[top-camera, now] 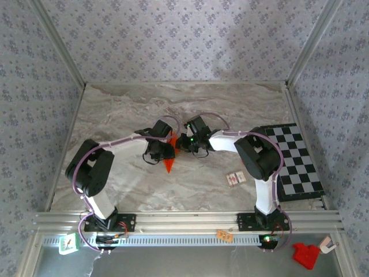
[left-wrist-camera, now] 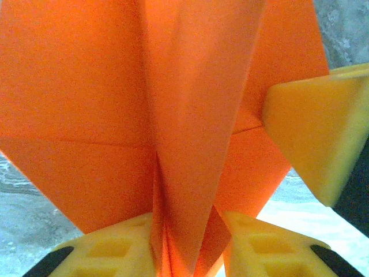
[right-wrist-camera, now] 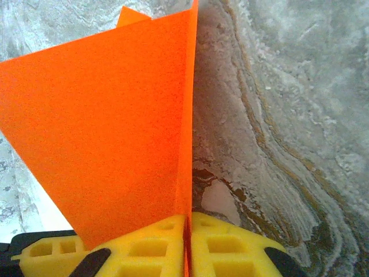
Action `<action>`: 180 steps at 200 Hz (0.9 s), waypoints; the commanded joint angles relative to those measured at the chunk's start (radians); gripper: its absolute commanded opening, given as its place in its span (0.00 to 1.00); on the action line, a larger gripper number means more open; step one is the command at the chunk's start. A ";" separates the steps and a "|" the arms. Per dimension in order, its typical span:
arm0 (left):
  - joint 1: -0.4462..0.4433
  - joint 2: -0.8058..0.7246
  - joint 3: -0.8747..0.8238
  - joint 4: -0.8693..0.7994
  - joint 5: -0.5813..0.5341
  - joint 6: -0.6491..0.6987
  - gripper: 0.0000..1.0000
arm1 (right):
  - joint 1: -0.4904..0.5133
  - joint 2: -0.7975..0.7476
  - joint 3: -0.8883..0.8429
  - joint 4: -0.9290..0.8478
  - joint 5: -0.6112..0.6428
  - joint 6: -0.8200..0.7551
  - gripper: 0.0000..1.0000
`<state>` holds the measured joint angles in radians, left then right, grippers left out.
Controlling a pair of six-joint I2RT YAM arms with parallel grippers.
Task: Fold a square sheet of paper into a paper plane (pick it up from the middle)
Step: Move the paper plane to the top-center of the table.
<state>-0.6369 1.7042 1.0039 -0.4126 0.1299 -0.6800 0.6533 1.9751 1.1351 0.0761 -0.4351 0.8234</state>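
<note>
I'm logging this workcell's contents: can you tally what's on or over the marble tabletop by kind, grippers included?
Grippers: 2 (left gripper, right gripper)
Folded orange paper, held between them: 1
Checkered board: 1
Small red-and-white card: 1
Total: 5

The paper plane (top-camera: 168, 160) is plain bright orange. The tabletop (top-camera: 173, 104) is grey-beige marbling with brownish veins. The left pincer (left-wrist-camera: 187, 248) and right pincer (right-wrist-camera: 187, 231) are yellow (black behind). The checkered board (top-camera: 295, 161) is black-and-white. The walls (top-camera: 173, 40) are pale lilac, dotted with small sprigs.
</note>
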 commanded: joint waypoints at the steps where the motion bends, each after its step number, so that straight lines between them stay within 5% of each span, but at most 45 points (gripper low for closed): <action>1: -0.009 0.008 0.034 -0.042 -0.039 0.017 0.29 | 0.001 0.004 0.023 -0.031 -0.014 0.007 0.12; 80: -0.013 0.004 0.057 -0.073 -0.076 0.045 0.11 | -0.003 -0.022 0.018 -0.041 -0.011 0.012 0.18; 142: -0.011 -0.008 0.146 -0.138 -0.163 0.123 0.06 | -0.064 -0.245 -0.075 -0.140 0.219 -0.072 0.55; 180: 0.003 0.111 0.303 -0.179 -0.206 0.173 0.06 | -0.107 -0.418 -0.185 -0.180 0.411 -0.131 0.68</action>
<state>-0.6426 1.7397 1.2053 -0.5430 -0.0212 -0.5640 0.5640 1.6470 1.0157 -0.0368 -0.1955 0.7502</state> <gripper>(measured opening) 0.062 0.654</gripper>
